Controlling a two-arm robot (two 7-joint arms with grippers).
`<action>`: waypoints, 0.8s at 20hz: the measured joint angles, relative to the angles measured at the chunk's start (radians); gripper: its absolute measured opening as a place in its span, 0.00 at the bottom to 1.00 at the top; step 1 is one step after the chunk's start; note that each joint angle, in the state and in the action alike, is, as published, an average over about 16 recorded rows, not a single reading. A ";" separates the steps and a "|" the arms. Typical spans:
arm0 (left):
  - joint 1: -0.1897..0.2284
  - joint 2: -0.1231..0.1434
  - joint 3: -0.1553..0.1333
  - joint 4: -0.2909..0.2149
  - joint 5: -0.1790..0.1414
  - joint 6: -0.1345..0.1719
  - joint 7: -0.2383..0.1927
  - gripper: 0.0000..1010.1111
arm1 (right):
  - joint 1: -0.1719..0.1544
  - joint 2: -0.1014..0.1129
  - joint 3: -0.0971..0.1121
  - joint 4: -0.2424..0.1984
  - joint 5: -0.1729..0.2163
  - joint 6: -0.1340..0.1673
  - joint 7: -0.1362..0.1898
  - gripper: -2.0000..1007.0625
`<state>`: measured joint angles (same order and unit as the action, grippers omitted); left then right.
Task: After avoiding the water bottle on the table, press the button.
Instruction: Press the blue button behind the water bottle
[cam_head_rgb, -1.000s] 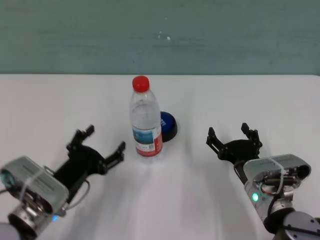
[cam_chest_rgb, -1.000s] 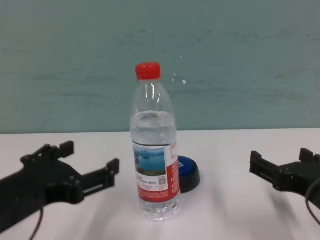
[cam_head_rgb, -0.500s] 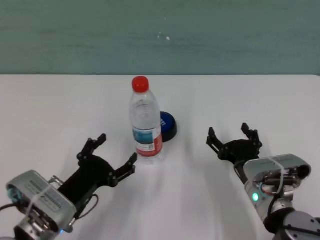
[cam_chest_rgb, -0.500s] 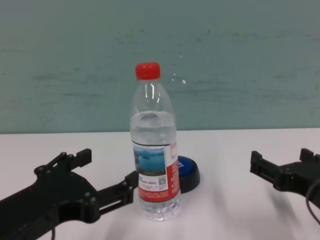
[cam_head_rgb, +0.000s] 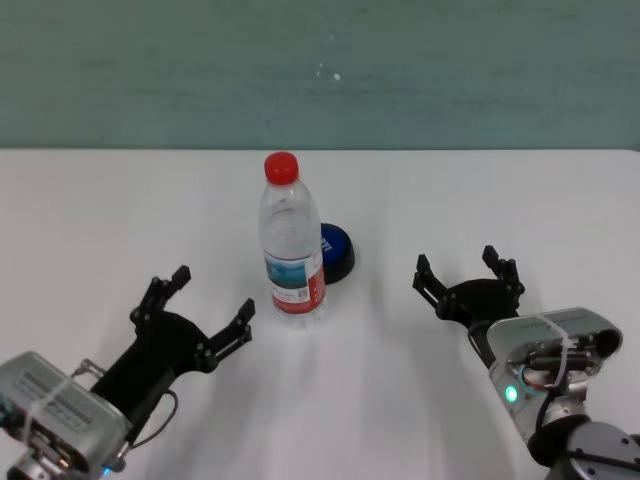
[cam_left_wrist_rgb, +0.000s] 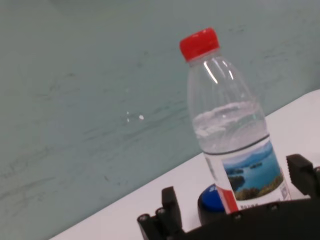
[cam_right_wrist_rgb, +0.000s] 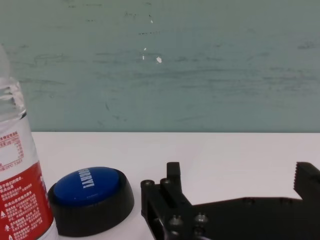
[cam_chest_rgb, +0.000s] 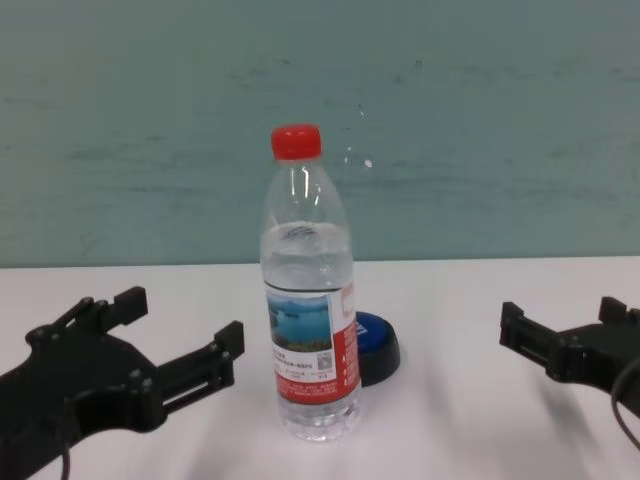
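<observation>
One button (cam_head_rgb: 335, 250) beyond left tool (cam_head_rgb: 197, 304)

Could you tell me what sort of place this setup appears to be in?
Probably a robot test bench: a plain white table against a bare teal wall, holding only a water bottle and a button.

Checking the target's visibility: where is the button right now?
In the head view the button sits mid-table, just behind and right of the water bottle, which partly hides it.
</observation>
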<state>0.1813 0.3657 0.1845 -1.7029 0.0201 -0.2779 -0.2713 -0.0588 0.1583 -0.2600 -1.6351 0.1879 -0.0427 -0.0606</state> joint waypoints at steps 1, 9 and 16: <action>0.001 -0.002 -0.003 0.003 -0.005 -0.005 -0.001 0.99 | 0.000 0.000 0.000 0.000 0.000 0.000 0.000 1.00; 0.002 -0.014 -0.010 0.035 -0.020 -0.046 -0.010 0.99 | 0.000 0.000 0.000 0.000 0.000 0.000 0.000 1.00; 0.004 -0.030 -0.017 0.056 -0.017 -0.066 0.001 0.99 | 0.000 0.000 0.000 0.000 0.000 0.000 0.000 1.00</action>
<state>0.1849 0.3355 0.1676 -1.6471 0.0030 -0.3437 -0.2704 -0.0588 0.1583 -0.2600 -1.6351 0.1879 -0.0427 -0.0606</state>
